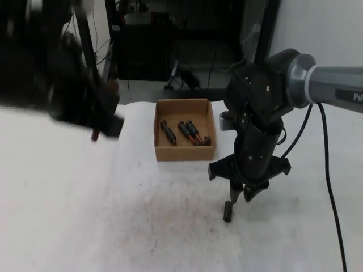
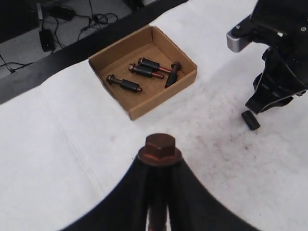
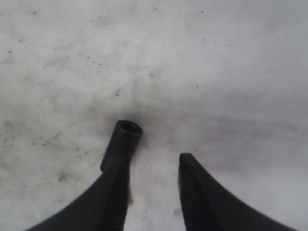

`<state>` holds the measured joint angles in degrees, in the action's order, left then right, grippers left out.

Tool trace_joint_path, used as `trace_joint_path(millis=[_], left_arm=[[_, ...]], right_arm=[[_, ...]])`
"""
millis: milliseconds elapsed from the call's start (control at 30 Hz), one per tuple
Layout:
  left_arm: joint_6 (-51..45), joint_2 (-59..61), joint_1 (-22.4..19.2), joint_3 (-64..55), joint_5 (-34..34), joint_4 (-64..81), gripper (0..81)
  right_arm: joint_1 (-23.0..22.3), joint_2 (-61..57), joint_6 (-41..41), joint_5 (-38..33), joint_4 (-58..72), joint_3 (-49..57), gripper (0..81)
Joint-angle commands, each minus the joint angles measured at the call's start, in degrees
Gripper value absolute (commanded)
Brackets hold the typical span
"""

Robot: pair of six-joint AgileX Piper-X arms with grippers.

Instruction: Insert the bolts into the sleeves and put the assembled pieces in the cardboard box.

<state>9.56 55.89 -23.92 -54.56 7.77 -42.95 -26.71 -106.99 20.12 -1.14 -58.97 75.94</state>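
Copper-coloured hex-head bolt (image 2: pixel 160 147): clamped head-outward in the clenched jaws of the left gripper (image 2: pixel 159 166), at 9 o'clock from the open brown cardboard box (image 1: pixel 184 152). Dark bolt-and-sleeve assemblies (image 1: pixel 168 132) lie inside the box. At 5 o'clock from the box, the right gripper (image 3: pixel 154 166) has its jaws released. The short black cylindrical sleeve (image 3: pixel 122 139) sits on the white padded bench (image 1: pixel 85 215), just beside one finger.

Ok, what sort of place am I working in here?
Most likely a robotics lab or workshop: a bench under a white cover, a cardboard box holding assembled bolts, and cables trailing on the floor behind the bench.
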Motion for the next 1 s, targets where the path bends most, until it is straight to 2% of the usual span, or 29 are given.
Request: trace_joint_path(millis=[0,167,333,467,667,967], left_arm=[[-4.82,-5.44,0.77,8.14,0.06,8.19,0.3],[-11.46,-13.79,1.83,20.44,0.06,19.7,0.3],[-11.78,-17.78,1.81,26.06,0.06,20.65,0.3],[-12.64,-17.78,1.81,26.76,0.06,20.03,0.3],[-12.64,-17.78,1.81,26.76,0.06,20.03,0.3],[-12.53,-17.78,1.81,26.76,0.06,20.04,0.3]], right_arm=[[0.03,0.39,-0.34,2.35,-0.17,0.58,33.6],[0.03,0.04,0.0,2.75,0.62,0.58,33.6],[-0.17,-1.65,1.98,2.46,0.98,0.58,33.6],[-0.77,-2.8,2.7,2.15,1.13,0.58,33.6],[-0.87,-2.92,8.2,-4.34,6.75,0.58,33.6],[-1.78,-3.05,9.04,-4.82,7.67,0.47,31.8]])
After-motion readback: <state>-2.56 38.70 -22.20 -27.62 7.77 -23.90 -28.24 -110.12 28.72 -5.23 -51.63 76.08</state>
